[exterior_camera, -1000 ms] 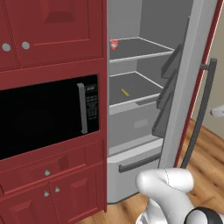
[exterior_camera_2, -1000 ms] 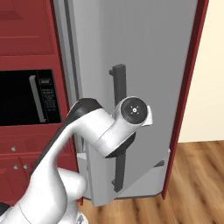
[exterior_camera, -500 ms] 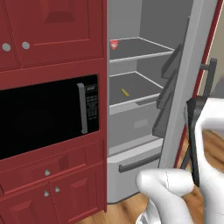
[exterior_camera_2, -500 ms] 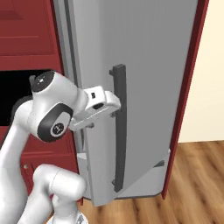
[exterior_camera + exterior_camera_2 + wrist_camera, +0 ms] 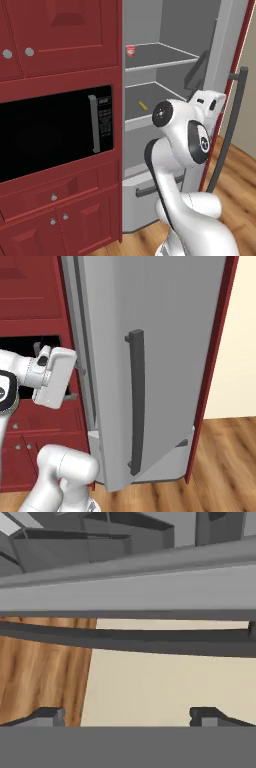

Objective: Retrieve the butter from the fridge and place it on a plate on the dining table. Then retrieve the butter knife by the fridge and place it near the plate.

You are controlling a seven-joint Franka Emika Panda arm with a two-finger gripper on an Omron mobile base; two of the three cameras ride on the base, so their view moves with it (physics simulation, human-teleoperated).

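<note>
My fingers (image 5: 128, 717) stand spread wide with nothing between them; in the hand view only their two dark tips (image 5: 47, 716) poke up, far apart at the bottom. Beyond them the fridge door's edge runs as a broad grey band, and just below it the long dark bar handle (image 5: 130, 639) crosses the whole picture, cut off at both sides. Wood floor and a cream wall show past the handle. Grey door bins sit above the band, cropped at the top.

From the left base view the fridge (image 5: 165, 75) stands open beside the red cabinets. The butter (image 5: 143, 105) lies on the middle shelf, a thin yellow sliver, small and hard to read. A little red-and-white cup (image 5: 130, 50) sits on the upper shelf at its left, well back from the front edge. My own arm covers the lower right of the fridge's inside, hiding part of the lower drawer (image 5: 140, 192) and the door's inner bottom. The door's handle (image 5: 231, 125) shows on the far side, to the right of my wrist. The black microwave (image 5: 50, 130) is set into the cabinet wall to the left.

From the right base view the open door (image 5: 150, 356) blocks the whole interior, so shelves and butter are hidden there. My hand sits at the left, near the door's free edge, with the fingers themselves hidden behind the hand's white body. The microwave is mostly hidden behind my arm.
</note>
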